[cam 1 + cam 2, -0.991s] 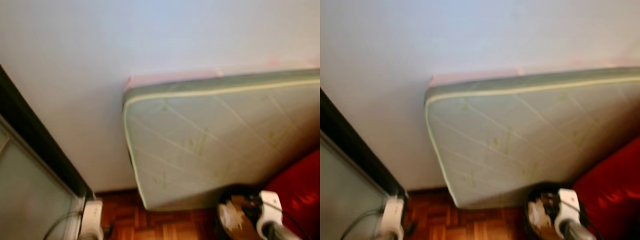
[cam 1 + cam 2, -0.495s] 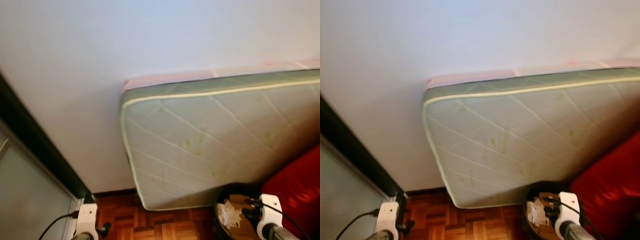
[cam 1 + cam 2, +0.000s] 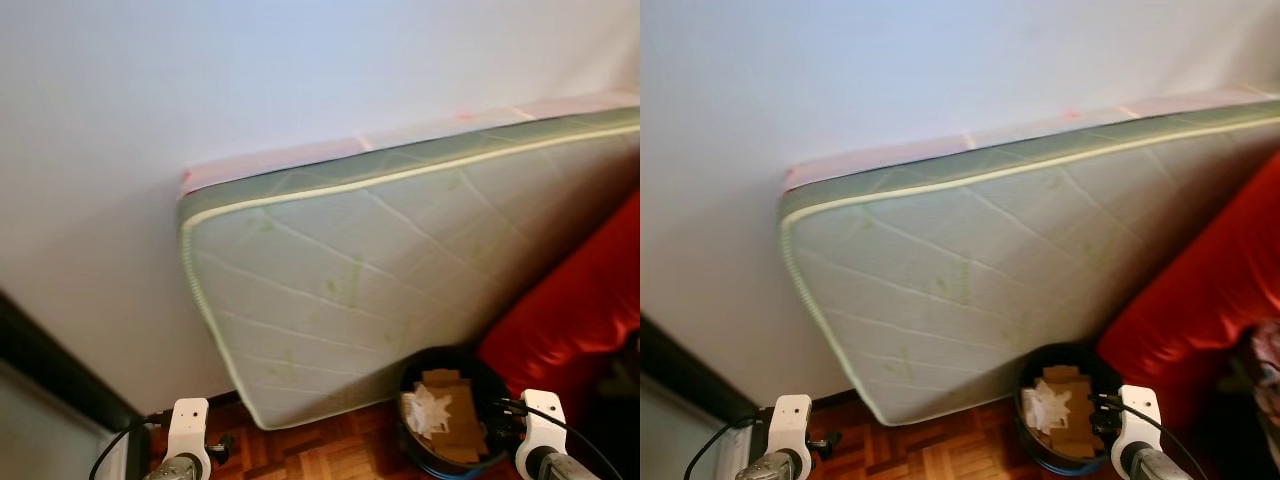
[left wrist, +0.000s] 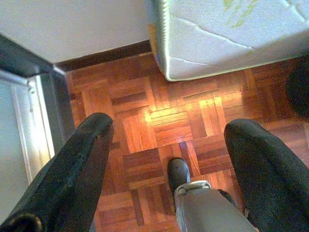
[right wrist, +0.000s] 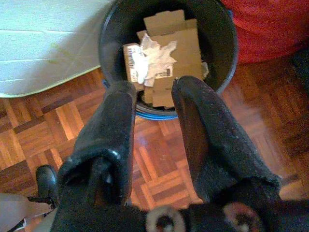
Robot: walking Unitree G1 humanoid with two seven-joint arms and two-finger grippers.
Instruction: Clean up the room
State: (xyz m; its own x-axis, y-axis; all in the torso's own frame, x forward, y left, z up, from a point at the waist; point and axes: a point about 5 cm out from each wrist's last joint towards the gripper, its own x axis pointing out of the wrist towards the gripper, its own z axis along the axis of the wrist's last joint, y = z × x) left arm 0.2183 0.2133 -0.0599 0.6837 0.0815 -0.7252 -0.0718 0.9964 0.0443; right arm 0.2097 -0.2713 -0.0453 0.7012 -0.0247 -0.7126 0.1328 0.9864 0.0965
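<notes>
A black bin (image 3: 478,380) holding cardboard pieces (image 5: 181,38) and crumpled white paper (image 5: 153,50) stands on the parquet floor (image 4: 159,121), between a leaning mattress (image 3: 350,290) and a red cushion-like seat (image 3: 580,310). My right gripper (image 5: 153,89) hangs just above the bin's near rim, open, with nothing between its fingers. The left gripper (image 4: 166,130) hangs low over bare parquet, its fingers (image 4: 91,145) wide open and empty. Both wrists show at the bottom of the eye views, left wrist (image 3: 185,430) and right wrist (image 3: 540,435).
The pale green quilted mattress leans against a white wall (image 3: 250,80). A dark frame with a glass panel (image 4: 48,111) stands at my left. My own foot (image 4: 178,174) shows on the floor below the left gripper. The red seat closes off the right side.
The camera has turned to the right, so mattress and dark frame slid left in the picture. The bin and red seat now show more fully. Both arms stay low.
</notes>
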